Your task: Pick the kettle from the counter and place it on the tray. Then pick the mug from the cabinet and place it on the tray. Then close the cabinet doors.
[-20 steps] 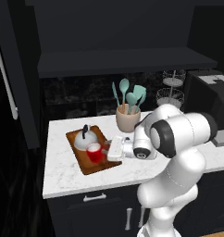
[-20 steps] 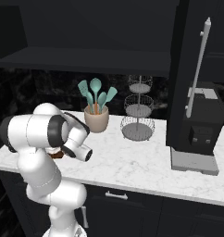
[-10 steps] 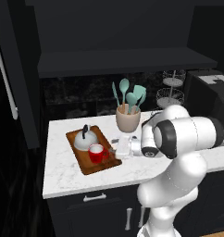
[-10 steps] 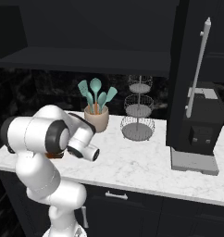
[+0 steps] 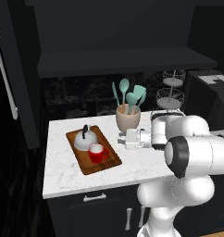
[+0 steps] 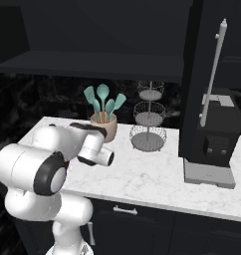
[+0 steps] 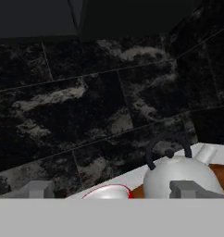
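Note:
The brown tray lies on the left of the white marble counter. On the tray stand the silver kettle and, in front of it, the red mug. My gripper hangs to the right of the tray, level and pointing left toward it, open and empty. In the hand view the kettle and the mug's rim show low between my spread fingertips. Both cabinet doors stand open: the left door and the right door. The dark cabinet shelf sits above.
A beige utensil crock with teal tools stands just behind my hand. A tiered wire basket stand and a black coffee machine occupy the counter's right. Dark tiled wall backs the counter.
My hand has pulled back to the right, away from the tray, and its jaws have widened. The red mug stays on the tray beside the kettle.

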